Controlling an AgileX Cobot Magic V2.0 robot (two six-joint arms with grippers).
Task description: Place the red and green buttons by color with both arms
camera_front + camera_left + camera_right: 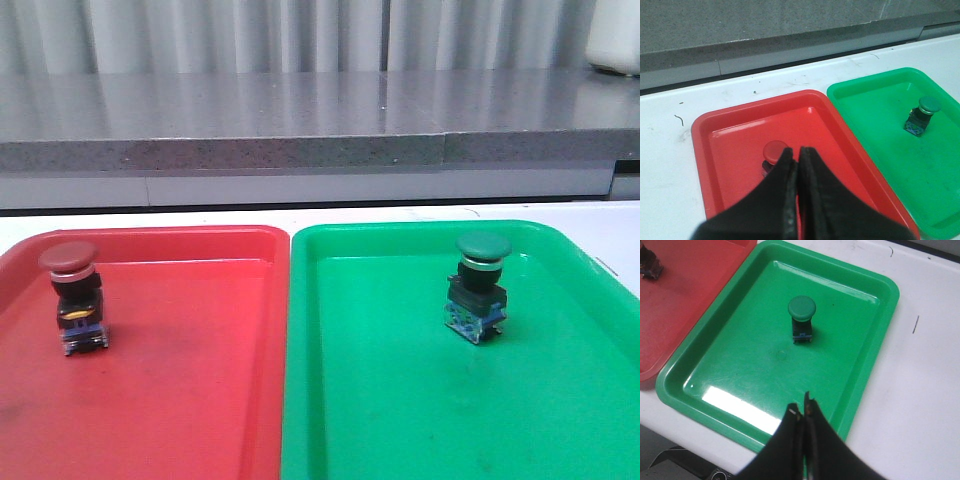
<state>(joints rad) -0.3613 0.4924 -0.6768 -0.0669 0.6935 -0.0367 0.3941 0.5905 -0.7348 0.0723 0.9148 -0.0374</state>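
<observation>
red button (72,290) upright in red tray (200,400), left of frame | green button (480,285) upright in green tray (400,420), right of frame | left gripper (799,152) jaws together, empty | right gripper (801,412) jaws together, empty | sorting appears complete; nothing evidently left to place

Red tray (200,400), green tray (400,400): glossy smooth plastic; ledge (300,120): speckled polished stone.
</observation>
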